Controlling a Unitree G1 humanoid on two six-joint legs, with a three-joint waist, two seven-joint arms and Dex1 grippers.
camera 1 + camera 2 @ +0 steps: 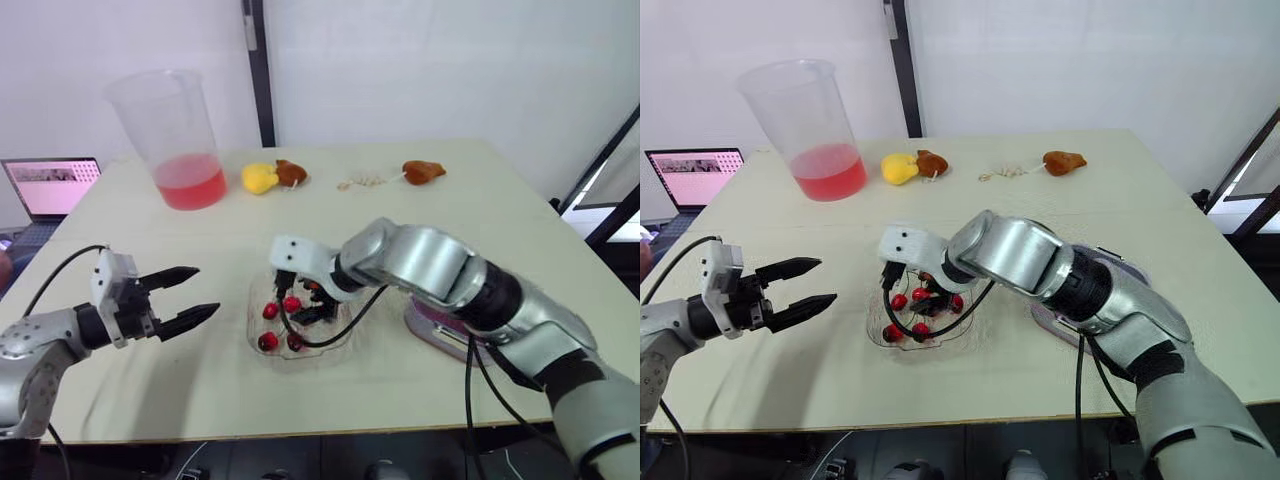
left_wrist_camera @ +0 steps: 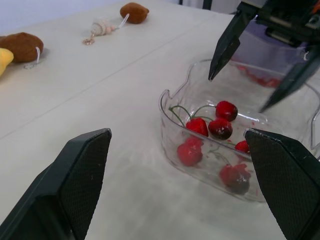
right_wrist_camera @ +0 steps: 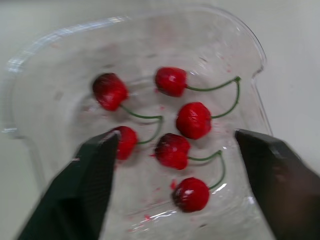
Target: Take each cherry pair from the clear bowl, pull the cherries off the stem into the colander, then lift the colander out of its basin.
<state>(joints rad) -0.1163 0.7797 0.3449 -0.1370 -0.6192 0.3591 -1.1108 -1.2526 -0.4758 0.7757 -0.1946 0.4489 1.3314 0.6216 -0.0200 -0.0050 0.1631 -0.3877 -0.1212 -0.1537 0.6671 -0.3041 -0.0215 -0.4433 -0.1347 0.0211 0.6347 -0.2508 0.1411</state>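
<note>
The clear bowl (image 3: pixel 60 35) sits near the front middle of the beige table (image 1: pixel 400 230). It holds six red cherries (image 3: pixel 193 120), which the right wrist view shows joined by green stems into three pairs. All of them lie on the bowl's floor, and none is lifted.

The right gripper (image 3: pixel 176 134) reaches over the bowl from the right, its two black fingers spread wide with nothing between them. One finger is above a cherry at one side of the bowl and the other is nearer the opposite wall. The fingertips are above the fruit and touch no cherry.

The left gripper (image 1: pixel 207 289) hovers above the table just left of the bowl. It points toward the bowl with its fingers parted and empty.

The purple colander (image 1: pixel 432 330) stands just right of the bowl, mostly hidden behind the right forearm, so colander and basin cannot be told apart.

At the far left stands a large clear beaker (image 1: pixel 175 110) with red liquid (image 1: pixel 190 185) in its bottom. To its right are a yellow piece (image 1: pixel 258 178) touching a brown piece (image 1: pixel 291 173). Farther right, a beaded cord (image 1: pixel 365 181) leads to another brown piece (image 1: pixel 423 172). An open laptop (image 1: pixel 52 185) sits beyond the table's left edge.
</note>
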